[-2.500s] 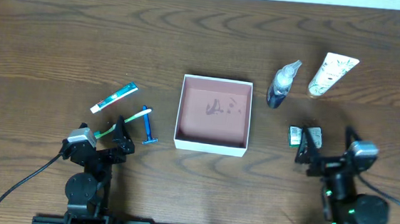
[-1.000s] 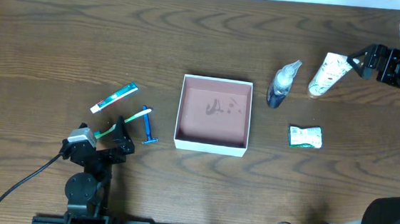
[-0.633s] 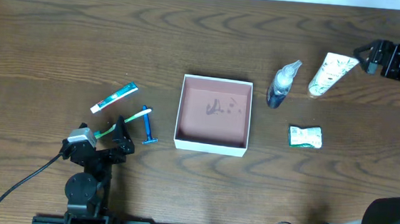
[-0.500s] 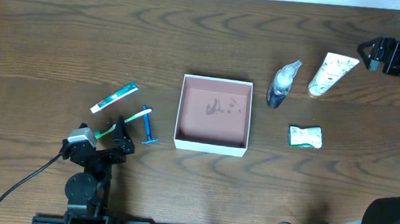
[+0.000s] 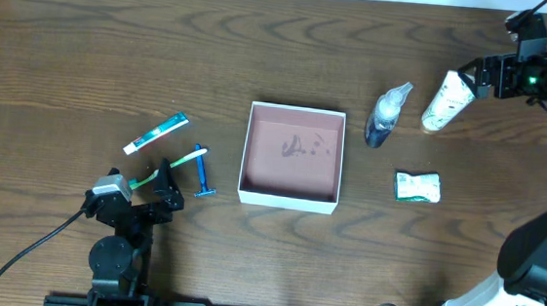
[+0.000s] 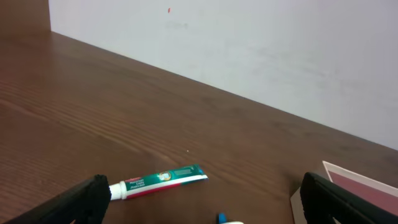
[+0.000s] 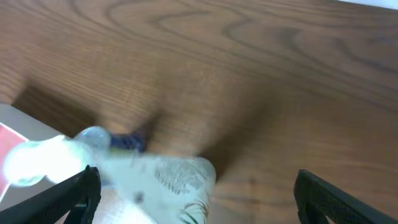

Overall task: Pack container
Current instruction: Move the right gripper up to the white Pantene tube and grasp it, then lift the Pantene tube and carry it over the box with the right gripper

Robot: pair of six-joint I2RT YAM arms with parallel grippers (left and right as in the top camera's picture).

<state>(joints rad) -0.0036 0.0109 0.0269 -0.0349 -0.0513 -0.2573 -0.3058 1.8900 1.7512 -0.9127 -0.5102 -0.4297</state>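
Overhead cam: right gripper is spread wide open at the table's far right, fingertips right at the far end of a white patterned squeeze tube. I can't tell if they touch.

Just left of the tube lies a clear spray bottle with dark blue liquid, with a small green-and-white packet nearer the robot.

The shallow white-walled square container with its reddish-brown floor sits mid-table.

Left gripper is open too, near a blue razor, a green-white toothbrush and a white-green toothpaste tube.

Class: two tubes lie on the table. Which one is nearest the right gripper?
The white patterned tube, just beside the right gripper. The green-and-white toothpaste tube lies far away, beyond the container.
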